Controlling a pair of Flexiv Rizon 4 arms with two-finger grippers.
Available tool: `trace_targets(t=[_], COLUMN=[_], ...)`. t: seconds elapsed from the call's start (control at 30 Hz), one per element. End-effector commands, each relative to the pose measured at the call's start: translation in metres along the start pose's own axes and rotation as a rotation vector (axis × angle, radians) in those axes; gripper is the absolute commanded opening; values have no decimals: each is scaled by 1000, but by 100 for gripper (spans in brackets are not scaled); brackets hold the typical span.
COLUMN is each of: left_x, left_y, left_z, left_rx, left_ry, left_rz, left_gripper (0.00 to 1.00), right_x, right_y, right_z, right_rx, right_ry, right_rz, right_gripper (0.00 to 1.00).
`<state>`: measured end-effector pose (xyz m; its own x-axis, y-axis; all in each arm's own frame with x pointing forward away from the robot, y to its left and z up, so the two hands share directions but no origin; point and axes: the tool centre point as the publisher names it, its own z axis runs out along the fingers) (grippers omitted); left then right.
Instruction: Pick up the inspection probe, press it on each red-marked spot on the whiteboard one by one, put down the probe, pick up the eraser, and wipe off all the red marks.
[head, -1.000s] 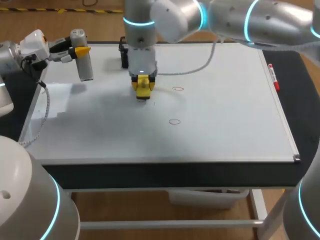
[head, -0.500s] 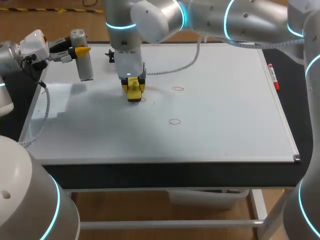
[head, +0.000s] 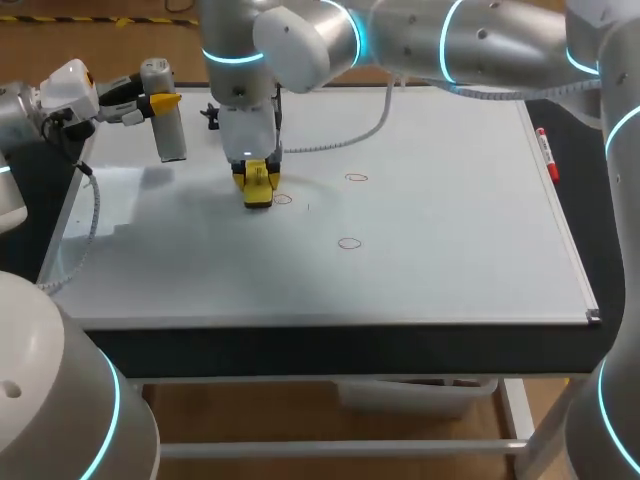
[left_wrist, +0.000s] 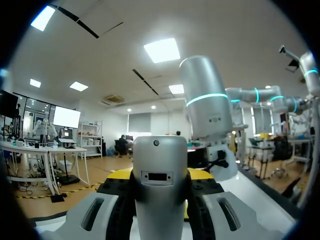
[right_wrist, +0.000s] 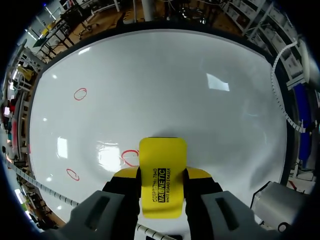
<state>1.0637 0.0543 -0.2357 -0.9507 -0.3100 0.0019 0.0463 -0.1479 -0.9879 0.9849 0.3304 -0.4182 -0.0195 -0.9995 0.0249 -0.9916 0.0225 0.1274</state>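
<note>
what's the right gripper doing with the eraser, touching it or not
Touching. The right wrist view shows the eraser sitting between the two yellow-tipped fingers of the right gripper, with one finger pressed against each of its sides.

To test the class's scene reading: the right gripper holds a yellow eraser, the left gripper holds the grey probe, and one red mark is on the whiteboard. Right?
Wrong count: the head view shows three red marks on the whiteboard, one beside the eraser and two farther off. The rest holds.

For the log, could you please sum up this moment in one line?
right gripper holds eraser beside red mark | left gripper holds probe
</note>
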Motion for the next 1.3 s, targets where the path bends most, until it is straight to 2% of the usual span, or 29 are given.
trace_targets(t=[0.03,0.7,1.3], left_x=[1,1,1], left_y=[-1,-1,-1], left_z=[1,1,1], left_rx=[1,1,1], left_ry=[-4,-4,-4], left_rz=[2,2,2], left_gripper=[0,0,0], right_x=[5,13,55], right_y=[5,10,8], right_z=[2,10,17], right_rx=[8,41,49], right_ry=[-13,-52,-28], right_rz=[-10,-21,40], right_gripper=[0,0,0])
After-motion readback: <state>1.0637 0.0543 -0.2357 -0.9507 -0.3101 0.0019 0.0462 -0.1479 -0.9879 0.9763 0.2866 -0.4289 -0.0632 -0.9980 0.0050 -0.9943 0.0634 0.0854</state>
